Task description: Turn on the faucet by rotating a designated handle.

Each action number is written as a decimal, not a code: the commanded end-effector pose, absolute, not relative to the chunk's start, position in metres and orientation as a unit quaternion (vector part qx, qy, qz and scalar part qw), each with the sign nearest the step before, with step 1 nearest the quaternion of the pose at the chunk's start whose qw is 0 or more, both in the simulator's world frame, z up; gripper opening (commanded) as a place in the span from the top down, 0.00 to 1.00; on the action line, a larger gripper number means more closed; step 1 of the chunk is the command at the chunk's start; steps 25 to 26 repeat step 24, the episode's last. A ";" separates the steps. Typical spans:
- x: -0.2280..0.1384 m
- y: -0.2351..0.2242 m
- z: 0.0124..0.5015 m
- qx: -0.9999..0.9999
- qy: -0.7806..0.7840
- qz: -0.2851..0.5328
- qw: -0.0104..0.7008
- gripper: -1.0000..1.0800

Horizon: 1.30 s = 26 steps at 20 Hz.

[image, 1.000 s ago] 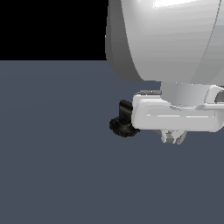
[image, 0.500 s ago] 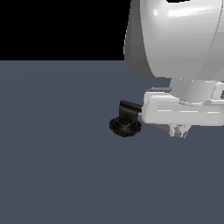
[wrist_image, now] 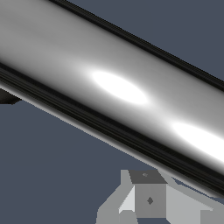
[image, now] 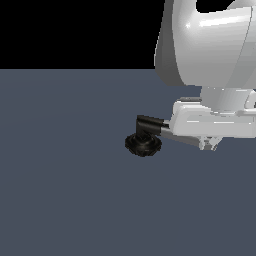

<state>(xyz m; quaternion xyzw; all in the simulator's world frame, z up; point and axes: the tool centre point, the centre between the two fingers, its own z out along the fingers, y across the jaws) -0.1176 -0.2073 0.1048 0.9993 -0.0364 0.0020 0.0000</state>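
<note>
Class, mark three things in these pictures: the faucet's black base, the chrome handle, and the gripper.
faucet base (image: 143, 144), exterior view, top of the black ridged disc.
handle (wrist_image: 118, 87), wrist view, middle of the shiny chrome bar.
gripper (image: 209, 145), exterior view, between the short fingertips under the white body.

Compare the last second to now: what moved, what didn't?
The arm and gripper slid toward the exterior view's right, uncovering more of the handle. No grasp is visible. The faucet base kept its spot on the grey floor.
</note>
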 end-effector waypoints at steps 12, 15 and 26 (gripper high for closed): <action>-0.081 -0.237 0.101 1.000 -0.030 0.001 0.000 1.00; -0.074 -0.245 0.101 1.000 -0.031 0.001 0.000 1.00; -0.056 -0.265 0.100 1.000 -0.032 0.000 0.000 1.00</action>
